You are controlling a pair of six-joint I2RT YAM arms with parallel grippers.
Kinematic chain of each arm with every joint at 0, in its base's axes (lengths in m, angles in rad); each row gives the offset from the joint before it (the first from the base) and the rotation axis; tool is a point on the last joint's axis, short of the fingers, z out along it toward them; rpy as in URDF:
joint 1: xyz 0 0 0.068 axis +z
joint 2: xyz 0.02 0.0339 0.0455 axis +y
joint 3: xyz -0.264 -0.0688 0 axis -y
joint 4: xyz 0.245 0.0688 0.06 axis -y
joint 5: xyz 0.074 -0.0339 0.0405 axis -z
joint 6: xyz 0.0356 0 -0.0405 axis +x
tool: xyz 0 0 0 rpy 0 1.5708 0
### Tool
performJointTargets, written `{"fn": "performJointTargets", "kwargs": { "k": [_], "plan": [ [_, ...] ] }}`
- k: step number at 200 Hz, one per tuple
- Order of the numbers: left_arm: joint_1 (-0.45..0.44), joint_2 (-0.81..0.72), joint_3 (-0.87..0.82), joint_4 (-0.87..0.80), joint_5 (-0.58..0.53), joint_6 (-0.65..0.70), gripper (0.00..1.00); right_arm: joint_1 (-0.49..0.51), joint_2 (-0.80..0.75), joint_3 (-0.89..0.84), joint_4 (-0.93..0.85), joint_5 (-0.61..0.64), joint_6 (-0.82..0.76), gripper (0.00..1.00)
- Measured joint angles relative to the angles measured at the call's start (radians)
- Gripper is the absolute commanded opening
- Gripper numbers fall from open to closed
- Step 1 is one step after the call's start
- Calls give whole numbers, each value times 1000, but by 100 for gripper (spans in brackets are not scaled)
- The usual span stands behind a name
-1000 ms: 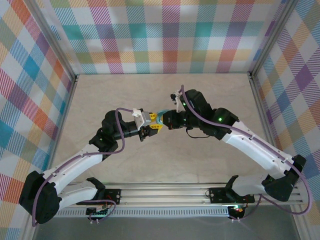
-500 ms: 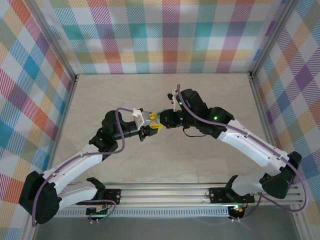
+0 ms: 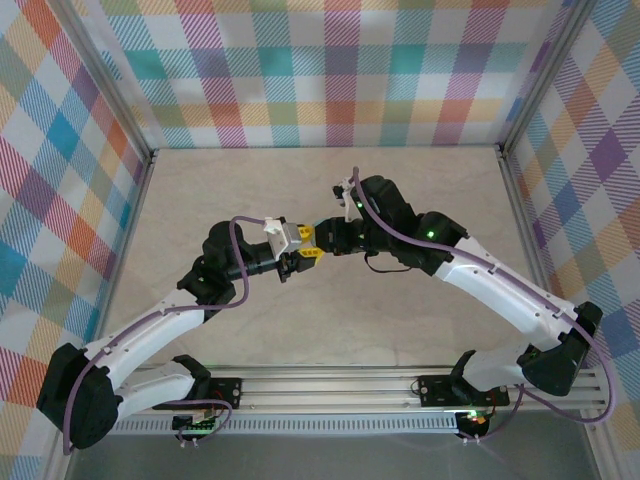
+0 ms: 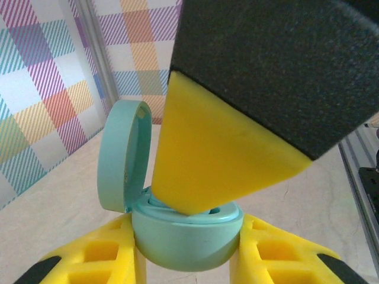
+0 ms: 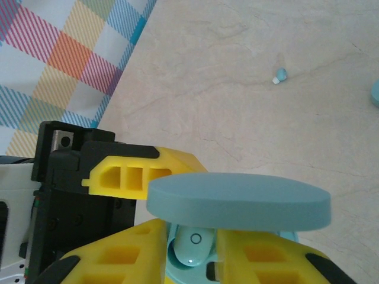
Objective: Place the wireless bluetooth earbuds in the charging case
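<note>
Left fingers (image 4: 95,260): clamped on the base of the charging case (image 4: 186,239), one finger on each side; the case appears to be held up off the surface (image 5: 237,53).
Right fingers (image 5: 118,260): one on each flank of an earbud (image 5: 192,245), very close to it; the pads stand just off it.
Right fingers, seen from the left wrist: one yellow tip (image 4: 219,154) points down into the open mouth of the case.
Earbud, place: in the mouth of the case, between the right fingers, just under the lid's edge.
Earbud, long axis: judged to run along the right fingers and into the case; the rounded end with a small ring mark faces outward, the lower end is hidden by the rim.
Lid (image 4: 121,154): swung open, standing upright at one side of the case, clear of the mouth.
Nearer arm: both are at the case; the right one has opened its fingers around the earbud.
Relation that matters: the earbud lies in line with the right fingers and the case, so pressing or letting go likely runs along that axis.
Loose earbud (image 5: 279,75): on the surface, well apart from the case, beyond the lid; too small to tell its axis.
</note>
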Motion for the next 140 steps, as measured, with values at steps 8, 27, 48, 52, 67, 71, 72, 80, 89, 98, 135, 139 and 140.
{"fn": "performJointTargets", "kwargs": {
  "k": [8, 27, 48, 52, 67, 71, 72, 80, 89, 98, 135, 139, 140],
  "plan": [
    [0, 0, 0, 0, 0, 1, 12, 1, 0, 2, 0, -3, 0, 30],
    [-1, -1, 0, 0, 0, 5, 12, 1, 1, 2, -1, -6, 1, 30],
    [-1, -2, 0, -1, 0, 12, 12, 1, 1, 2, 0, -10, 1, 32],
    [-1, -2, 0, -2, 0, 12, 12, 1, 1, 2, 0, -11, 1, 32],
    [-1, -4, 0, -4, 0, 12, 12, 1, 1, 2, 0, -14, 1, 32],
    [-1, -6, 0, -5, -1, 13, 12, 1, 0, 2, 0, -16, 0, 32],
    [-1, -6, 0, -5, -1, 12, 12, 1, 0, 2, 0, -16, 0, 32],
    [-1, -7, 0, -6, -1, 12, 12, 1, 0, 4, 0, -18, 0, 32],
    [-1, -8, 0, -6, -2, 12, 12, 1, 0, 6, 0, -18, 1, 32],
    [-1, -9, 0, -4, -5, 11, 12, 1, -3, 8, 0, -17, 0, 33],
    [-3, -10, 0, 1, -13, -5, 12, 5, -20, 15, -5, -17, 0, 35],
    [-3, -11, 0, 1, -15, -6, 12, 5, -21, 15, -4, -17, 0, 35],
    [-3, -11, 0, 1, -16, -7, 12, 5, -21, 15, -4, -18, 0, 35]
  ]
}}
